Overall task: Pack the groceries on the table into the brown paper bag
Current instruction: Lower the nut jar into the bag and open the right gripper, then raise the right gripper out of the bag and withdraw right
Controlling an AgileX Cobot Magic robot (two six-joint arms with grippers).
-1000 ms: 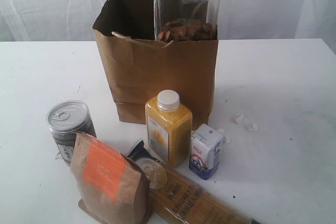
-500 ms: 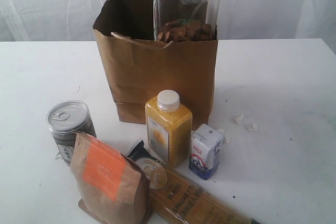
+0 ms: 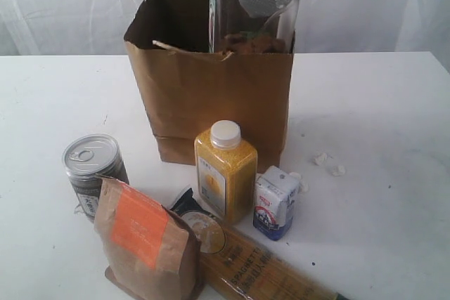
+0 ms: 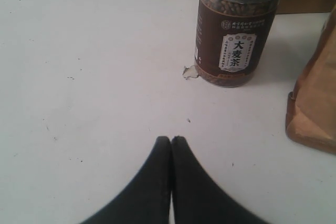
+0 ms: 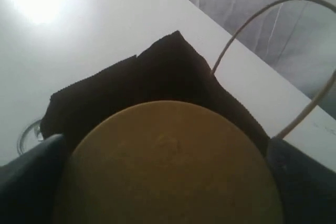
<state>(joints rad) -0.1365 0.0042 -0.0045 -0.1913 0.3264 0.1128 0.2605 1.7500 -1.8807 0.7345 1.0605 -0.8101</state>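
The clear gold-lidded jar (image 3: pixel 254 12) is pinched at its lid by the right gripper (image 5: pixel 168 182), half inside the brown paper bag (image 3: pixel 211 96), probably to be lowered and let go next; the left gripper (image 4: pixel 171 145) is pressed together.

Our left end effector (image 4: pixel 171 141) shows smooth, matte-black, tapering fingers; our right end effector (image 5: pixel 164 145) looks dark grey.

Jar (image 3: pixel 254 12): in the right gripper (image 5: pixel 168 182), lower part inside the paper bag (image 3: pixel 211 96).
Can (image 4: pixel 239 30): on the table (image 4: pixel 79 51), ahead of the left gripper (image 4: pixel 171 142), apart from it; pouch (image 4: pixel 315 103) just beside the can.
Bottle (image 3: pixel 225 171), carton (image 3: pixel 275 201), spaghetti packet (image 3: pixel 253 261): on the table, lower than the right gripper, on the bag's near side.
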